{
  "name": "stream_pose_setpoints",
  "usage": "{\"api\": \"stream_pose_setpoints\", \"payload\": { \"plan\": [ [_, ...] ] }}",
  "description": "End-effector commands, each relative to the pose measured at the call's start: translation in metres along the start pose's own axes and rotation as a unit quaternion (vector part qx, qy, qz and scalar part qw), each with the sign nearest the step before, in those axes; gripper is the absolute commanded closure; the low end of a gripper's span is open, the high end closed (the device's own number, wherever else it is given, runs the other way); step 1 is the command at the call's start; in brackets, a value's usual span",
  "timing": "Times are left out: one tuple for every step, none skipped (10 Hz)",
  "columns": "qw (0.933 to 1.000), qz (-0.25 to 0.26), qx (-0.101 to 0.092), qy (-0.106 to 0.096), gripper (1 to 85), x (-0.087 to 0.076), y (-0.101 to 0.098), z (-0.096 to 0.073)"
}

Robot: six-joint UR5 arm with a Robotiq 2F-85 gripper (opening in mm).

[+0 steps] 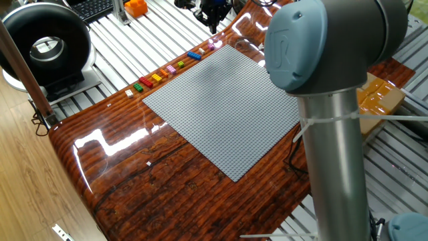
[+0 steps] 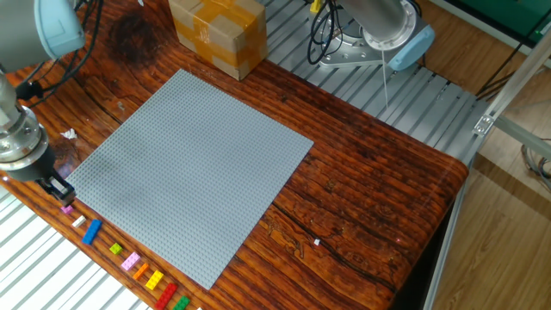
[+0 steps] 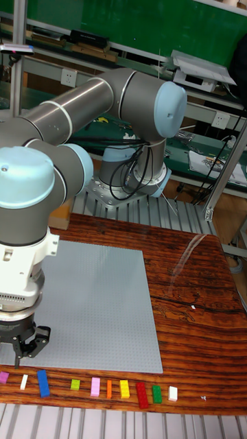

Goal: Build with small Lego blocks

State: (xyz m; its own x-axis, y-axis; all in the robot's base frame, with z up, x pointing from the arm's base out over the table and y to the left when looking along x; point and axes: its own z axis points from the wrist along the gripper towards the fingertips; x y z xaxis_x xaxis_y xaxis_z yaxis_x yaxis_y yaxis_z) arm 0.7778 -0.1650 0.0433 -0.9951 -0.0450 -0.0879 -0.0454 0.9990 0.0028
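From the tall fixed view, the gripper [image 3: 25, 345] hangs at the left end of the wooden table [image 3: 199, 302], over the near-left corner of the grey studded baseplate [image 3: 96, 302]. Its dark fingers point down above the table's front edge; they look close together, but I cannot tell whether the jaws are narrow or holding anything.

The small Lego blocks [image 3: 89, 386] lie in a single row along the front edge of the table, just outside the baseplate's near edge, each apart from its neighbour. Left to right: a pink brick [image 3: 3, 377] at the far left, almost under the gripper, a white brick [image 3: 24, 381], a longer blue brick [image 3: 44, 383], a lime green brick [image 3: 75, 385], another pink one [image 3: 95, 387], a thin orange brick [image 3: 109, 389], a yellow brick [image 3: 124, 389], a red brick [image 3: 141, 394], a green brick [image 3: 157, 394] and a last white one [image 3: 173, 393].

The baseplate itself is bare. In the other fixed view a taped cardboard box [image 2: 217, 34] sits on the table near the baseplate's far corner, well apart from the row of bricks.
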Motion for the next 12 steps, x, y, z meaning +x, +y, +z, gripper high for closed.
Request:
{"api": "stream_pose_setpoints", "payload": {
  "plan": [
    [0.9998,-0.008,-0.004,-0.015,49.0,-0.004,-0.001,0.010],
    [0.9999,-0.007,-0.005,-0.015,50.7,-0.002,-0.002,0.013],
    [0.9998,-0.007,-0.007,-0.018,51.0,-0.003,-0.001,0.017],
    [0.9998,-0.008,-0.008,-0.019,51.7,-0.003,-0.001,0.020],
    [0.9997,-0.008,-0.010,-0.020,51.7,-0.004,0.001,0.023],
    [0.9996,-0.011,-0.011,-0.022,51.7,-0.005,0.001,0.024],
    [0.9996,-0.010,-0.013,-0.022,51.7,-0.005,0.002,0.024],
    [0.9995,-0.010,-0.015,-0.025,52.0,-0.006,0.003,0.026],
    [0.9996,-0.010,-0.013,-0.025,52.0,-0.006,0.003,0.028],
    [0.9996,-0.011,-0.011,-0.025,52.7,-0.006,0.001,0.030],
    [0.9995,-0.011,-0.011,-0.027,53.0,-0.006,0.001,0.030],
    [0.9995,-0.011,-0.011,-0.028,53.7,-0.006,0.001,0.032]
  ]
}}
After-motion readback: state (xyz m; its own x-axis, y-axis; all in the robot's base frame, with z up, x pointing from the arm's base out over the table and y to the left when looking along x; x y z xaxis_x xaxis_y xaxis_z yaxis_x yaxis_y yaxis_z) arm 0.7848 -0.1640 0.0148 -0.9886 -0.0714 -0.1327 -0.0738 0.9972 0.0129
